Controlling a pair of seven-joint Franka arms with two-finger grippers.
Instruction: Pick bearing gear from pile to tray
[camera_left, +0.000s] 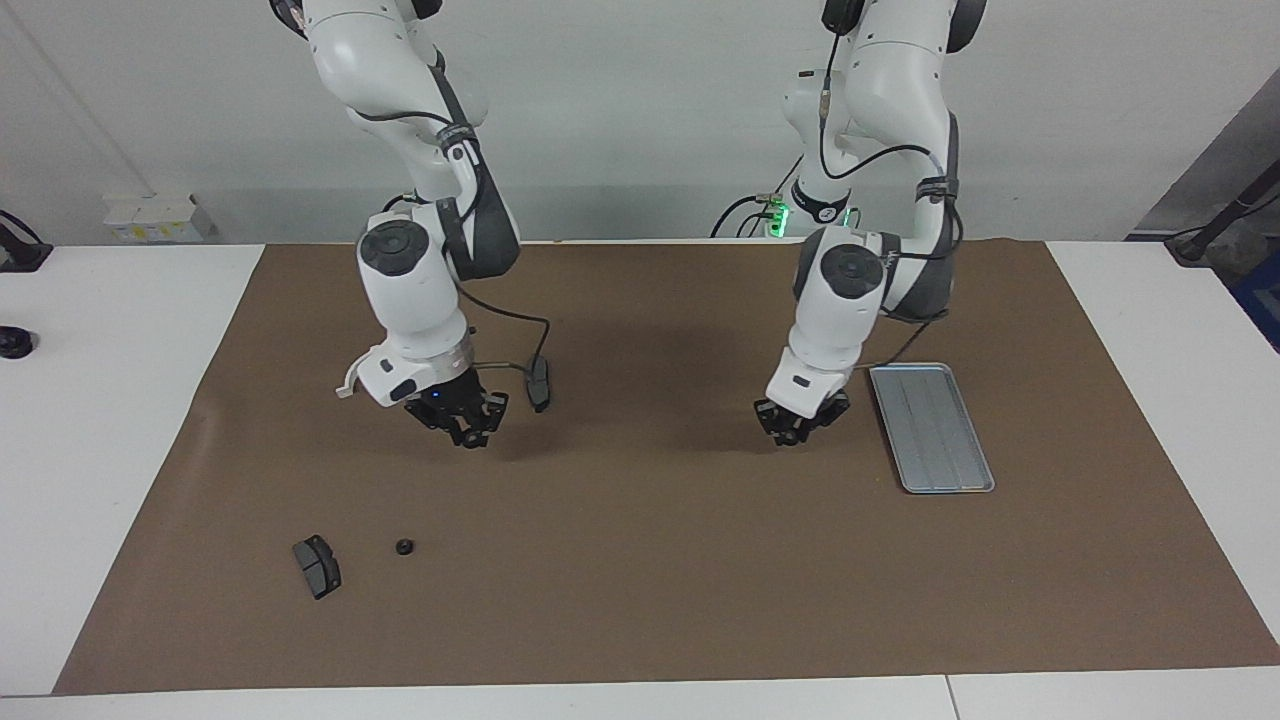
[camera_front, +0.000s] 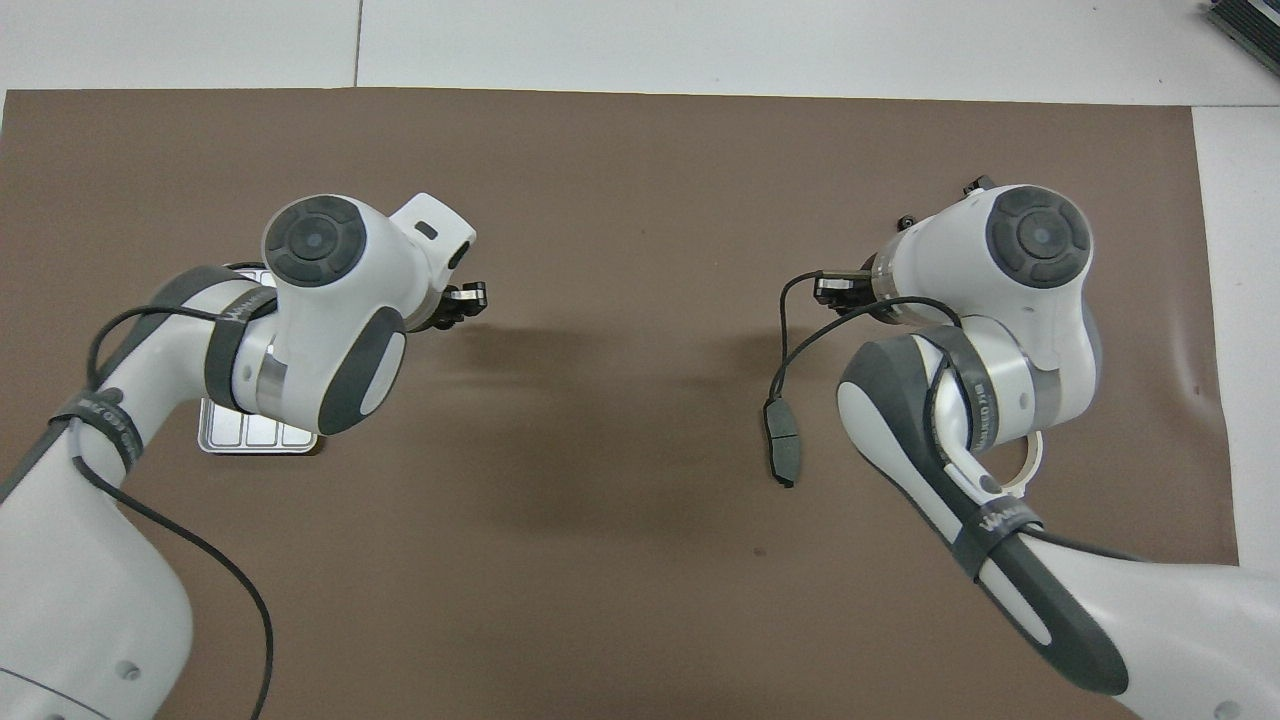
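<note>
A small black round bearing gear lies on the brown mat toward the right arm's end, beside a dark grey brake pad. The pile's other brake pad lies nearer to the robots. The silver tray sits toward the left arm's end. My left gripper hangs low over the mat just beside the tray, fingertips a little apart. My right gripper hovers over the mat beside the nearer brake pad, also partly open. Nothing shows between either pair of tips. Overhead, the left arm covers most of the tray.
A white half-ring bracket peeks out under the right arm. The brown mat covers most of the white table. A cable loops from the right wrist down beside the nearer brake pad.
</note>
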